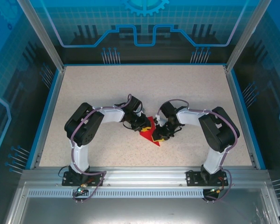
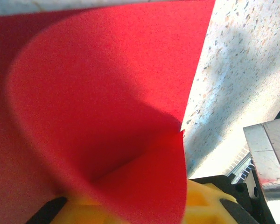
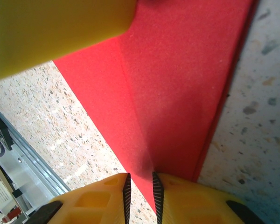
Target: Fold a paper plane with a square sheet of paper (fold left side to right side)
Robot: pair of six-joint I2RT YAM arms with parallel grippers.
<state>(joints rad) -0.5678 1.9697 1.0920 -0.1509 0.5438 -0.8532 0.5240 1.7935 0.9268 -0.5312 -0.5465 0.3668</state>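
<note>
Red paper (image 1: 149, 132) mid-table, between both grippers.
Left gripper (image 1: 141, 125) jaw state unclear, sheet curled over it; right gripper (image 3: 140, 186) jaws part open at paper's pointed tip.

A speckled beige table (image 1: 186, 93) carries the red square sheet of paper (image 1: 150, 133).

Even, bright overhead light fills the top view, with short soft shadows under the arms on the counter (image 1: 107, 88). In the left wrist view the curled red paper (image 2: 98, 93) is soft-focused and shadowed inside its fold. The right wrist view blurs the near yellow fingers (image 3: 60, 28).
</note>
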